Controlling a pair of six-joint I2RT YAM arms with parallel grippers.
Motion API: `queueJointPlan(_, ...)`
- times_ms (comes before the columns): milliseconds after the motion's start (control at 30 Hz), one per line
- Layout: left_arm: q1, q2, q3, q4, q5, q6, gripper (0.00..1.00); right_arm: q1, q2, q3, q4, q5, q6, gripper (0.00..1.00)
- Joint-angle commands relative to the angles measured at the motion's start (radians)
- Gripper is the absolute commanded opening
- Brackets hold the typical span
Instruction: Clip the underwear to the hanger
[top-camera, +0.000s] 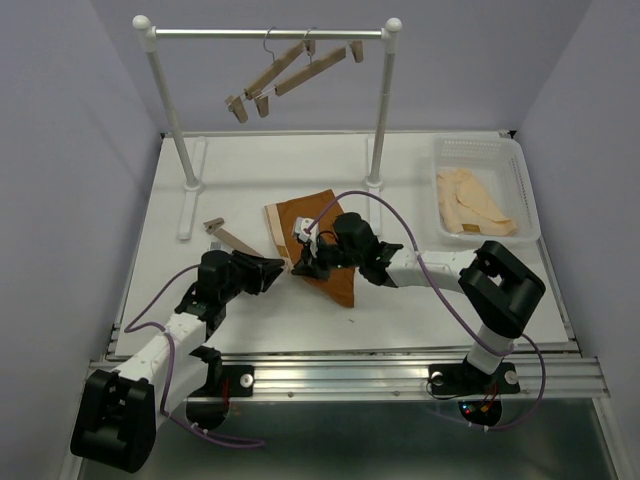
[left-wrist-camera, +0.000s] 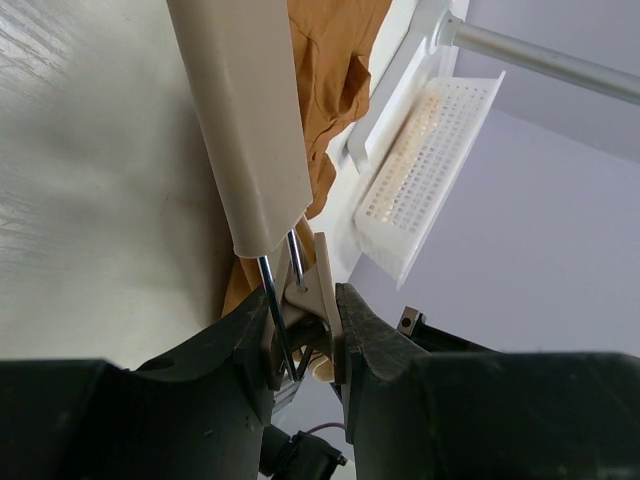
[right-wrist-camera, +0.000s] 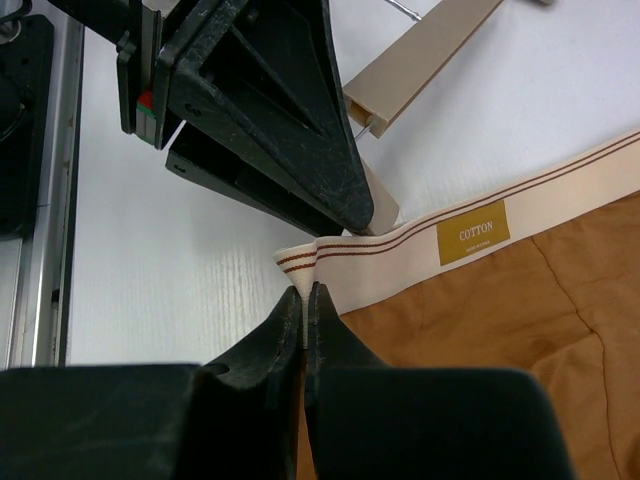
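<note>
The rust-brown underwear (top-camera: 322, 228) lies mid-table, its pale striped waistband (right-wrist-camera: 420, 250) toward the left. My right gripper (right-wrist-camera: 307, 300) is shut on the waistband's corner fold; it also shows in the top view (top-camera: 303, 263). The light-wood hanger (top-camera: 225, 236) is held up over the table to the left, its near end hidden under my left gripper (top-camera: 274, 272). In the left wrist view the left gripper (left-wrist-camera: 305, 315) is shut on the hanger's end clip (left-wrist-camera: 322, 285), below the bar (left-wrist-camera: 250, 120), beside the underwear (left-wrist-camera: 335, 70). The left fingers (right-wrist-camera: 300, 150) sit just beside the pinched corner.
A white rail stand (top-camera: 270, 33) at the back carries two more wooden hangers (top-camera: 290, 70). A white perforated basket (top-camera: 525, 190) at the right holds pale cream garments (top-camera: 470, 200). The stand's feet (top-camera: 192, 185) rest left and centre at the back.
</note>
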Motion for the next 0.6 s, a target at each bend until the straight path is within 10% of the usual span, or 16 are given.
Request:
queueJointPlan(0,0.005,-0.015,0.013,0.042,0.008,-0.007,0.0,-0.005,0.004,-0.014,0.066,-0.039,0.009,0.01)
queueJointPlan(567,0.002,0.02,0.03,0.016,0.044,0.039,0.0,-0.005,0.024,-0.007,0.086,0.023,-0.034,0.01)
